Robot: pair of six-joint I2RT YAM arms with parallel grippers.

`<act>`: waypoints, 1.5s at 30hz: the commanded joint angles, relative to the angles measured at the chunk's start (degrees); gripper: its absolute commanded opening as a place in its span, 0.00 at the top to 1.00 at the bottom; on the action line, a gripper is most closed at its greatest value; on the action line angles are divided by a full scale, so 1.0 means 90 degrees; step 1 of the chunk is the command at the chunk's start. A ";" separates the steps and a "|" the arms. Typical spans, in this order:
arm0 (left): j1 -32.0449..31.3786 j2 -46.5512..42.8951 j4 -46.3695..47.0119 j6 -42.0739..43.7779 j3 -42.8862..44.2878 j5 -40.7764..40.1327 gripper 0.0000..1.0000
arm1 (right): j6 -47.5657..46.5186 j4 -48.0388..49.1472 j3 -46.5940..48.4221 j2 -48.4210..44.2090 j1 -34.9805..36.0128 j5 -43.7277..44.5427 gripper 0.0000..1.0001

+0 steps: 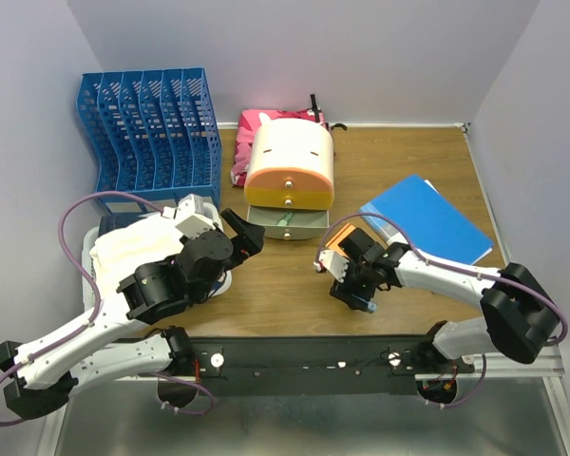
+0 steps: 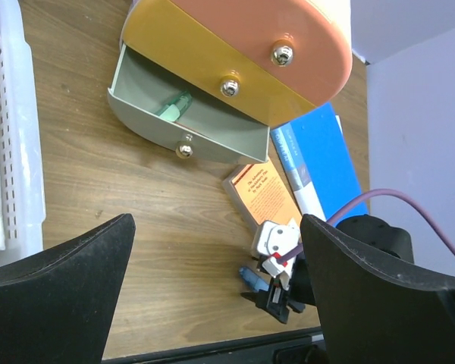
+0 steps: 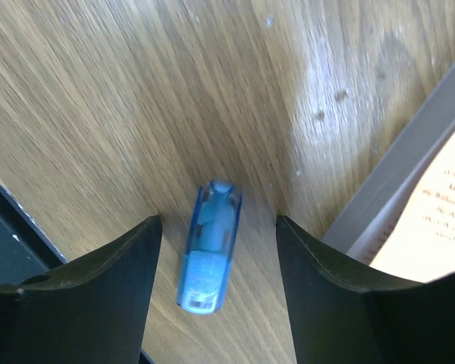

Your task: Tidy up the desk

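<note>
The desk is a brown wood-grain top with a black rail along its front. A small blue translucent capped tube lies flat on it near the front edge. My right gripper is open and low over the tube, one finger on each side, with a gap on both sides. The top view shows the right gripper just right of centre. My left gripper is open and empty, above the desk left of centre. The left wrist view shows the tube beside the right gripper.
An orange book lies beside the right gripper, a blue folder beyond it. An orange-and-yellow drawer unit has its grey-green bottom drawer open with a green item inside. A blue file rack and white tray with cloth are at the left.
</note>
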 commanded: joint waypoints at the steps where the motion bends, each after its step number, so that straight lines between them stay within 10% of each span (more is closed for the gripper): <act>1: -0.0024 0.0024 0.0056 0.0235 0.0077 -0.0269 0.01 | -0.0115 -0.0097 -0.0032 -0.0219 0.0032 0.0340 0.30; 19: -0.0024 -0.0161 0.0730 0.0694 -0.0509 -0.0249 0.01 | -0.1256 -0.1102 0.1351 0.0094 0.0032 -0.0694 0.99; 33: 0.0015 -0.0073 0.1120 0.0420 -0.1387 0.0005 0.01 | -0.2929 -0.1301 0.5356 0.1479 0.0032 -0.1048 0.99; 45: 0.0239 0.0063 0.1403 0.0498 -0.1680 0.0317 0.01 | -0.2733 -0.0333 0.5828 0.2682 0.0032 -0.0179 0.93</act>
